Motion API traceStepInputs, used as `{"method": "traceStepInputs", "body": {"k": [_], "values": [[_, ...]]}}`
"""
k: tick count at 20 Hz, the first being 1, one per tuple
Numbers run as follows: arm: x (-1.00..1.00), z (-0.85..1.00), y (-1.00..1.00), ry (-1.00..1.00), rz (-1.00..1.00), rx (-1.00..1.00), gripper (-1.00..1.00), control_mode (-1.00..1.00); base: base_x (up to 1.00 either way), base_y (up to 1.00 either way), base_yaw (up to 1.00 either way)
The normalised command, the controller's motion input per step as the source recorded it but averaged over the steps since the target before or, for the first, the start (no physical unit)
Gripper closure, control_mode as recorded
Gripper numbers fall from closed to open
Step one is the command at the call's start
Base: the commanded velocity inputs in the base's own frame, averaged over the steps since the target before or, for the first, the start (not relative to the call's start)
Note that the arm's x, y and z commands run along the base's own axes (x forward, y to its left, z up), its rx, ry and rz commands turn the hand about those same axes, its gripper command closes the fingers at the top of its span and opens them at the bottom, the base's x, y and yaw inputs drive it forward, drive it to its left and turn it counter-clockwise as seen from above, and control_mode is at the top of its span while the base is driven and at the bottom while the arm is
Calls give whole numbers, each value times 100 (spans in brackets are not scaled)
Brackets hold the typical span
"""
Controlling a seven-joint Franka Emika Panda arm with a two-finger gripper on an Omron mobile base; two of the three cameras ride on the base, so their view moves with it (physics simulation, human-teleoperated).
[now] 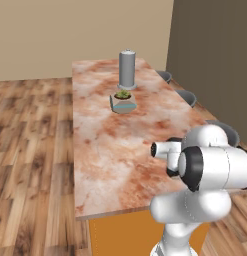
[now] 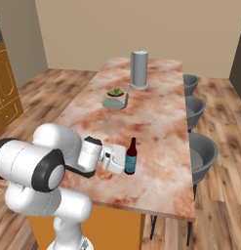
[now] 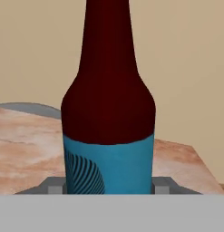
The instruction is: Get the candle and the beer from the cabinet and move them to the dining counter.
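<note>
The small dark brown glass bottle of beer with the blue label [image 2: 131, 156] stands upright on the long dining counter with the reddish-beige mottled marble top [image 2: 156, 122], near the end closest to the robot and somewhat toward the side where the grey chairs [image 2: 202, 151] are tucked in. As I judge it, the trouble from here is a tip-over: the bottle is tall and narrow, so if the hand pulls back before the fingers clear the glass, or drags sideways on the way out, it could topple and roll toward the counter's edge. A release while the base is not quite settled on the marble would do the same.

The two-finger gripper [image 2: 123, 163] reaches in level from the robot's side and sits right at the bottle's lower body. In the hand view its two tips [image 3: 161, 185] show just at either side of the blue label, set narrowly, about the bottle's width apart. They look to be clasping it, though whether they press or merely flank the glass I cannot tell for certain.

Farther along the counter stand a tall grey cylinder [image 2: 139, 69] and a small plant in a pale bowl [image 2: 115, 98], well apart from the bottle.
</note>
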Motion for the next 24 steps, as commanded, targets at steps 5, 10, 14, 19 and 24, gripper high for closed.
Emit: {"method": "traceStepInputs", "body": {"k": [5, 10, 14, 19, 24], "values": [[10, -38, -3, 0, 1, 0, 100, -100, 0, 0, 0], [17, -31, -1, 0, 2, 1, 100, -100, 0, 0, 0], [13, -35, 0, -1, 2, 4, 100, -100, 0, 0, 0], [7, -32, -1, -4, 2, 5, 100, -100, 0, 0, 0], [-2, -41, 0, -7, 2, 3, 100, -100, 0, 0, 0]]}}
